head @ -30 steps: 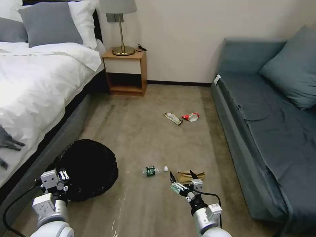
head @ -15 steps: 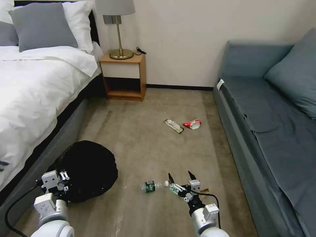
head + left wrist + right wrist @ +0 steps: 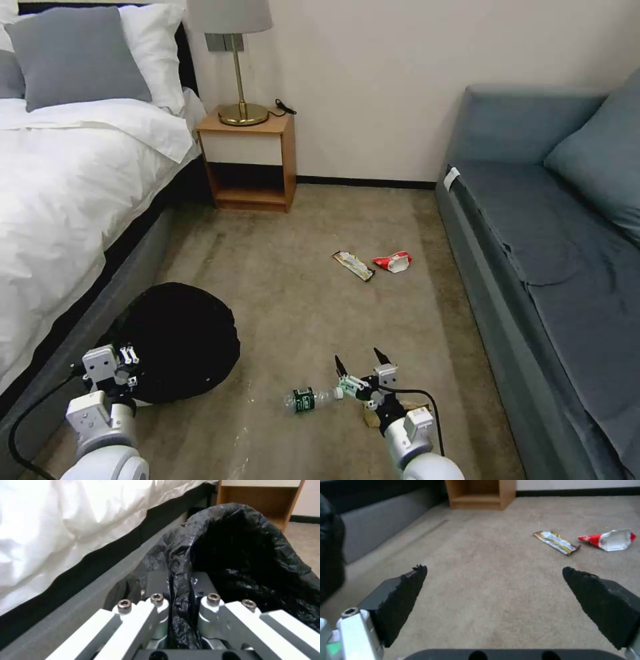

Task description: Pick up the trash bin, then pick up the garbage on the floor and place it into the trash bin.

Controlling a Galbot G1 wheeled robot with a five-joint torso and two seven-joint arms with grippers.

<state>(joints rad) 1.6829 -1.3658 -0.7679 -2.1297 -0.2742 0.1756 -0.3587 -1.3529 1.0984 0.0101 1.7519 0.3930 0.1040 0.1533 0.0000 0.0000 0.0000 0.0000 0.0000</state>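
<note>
The trash bin [image 3: 180,337], lined with a crinkled black bag, hangs by the bed's side with my left gripper [image 3: 127,365] shut on its rim. The left wrist view shows the left gripper [image 3: 181,585] pinching the trash bin's [image 3: 253,555] bag edge. My right gripper [image 3: 360,365] is open low over the carpet. A clear bottle [image 3: 310,399] with a green label lies just left of it. Crumpled brown paper [image 3: 371,417] peeks out under the right wrist. Farther ahead lie a flat wrapper [image 3: 353,265] and a red-and-white packet [image 3: 392,261]. Beyond the open right gripper [image 3: 493,572] are the wrapper [image 3: 557,542] and packet [image 3: 610,540].
A bed [image 3: 67,193] runs along the left and a grey-blue sofa [image 3: 547,267] along the right. A wooden nightstand [image 3: 247,160] with a lamp [image 3: 233,67] stands against the far wall. Open carpet lies between them.
The whole head picture has shifted, so the camera moved: bottle and paper now sit lower, close under the right gripper. The left gripper still holds the bin; the right stays open.
</note>
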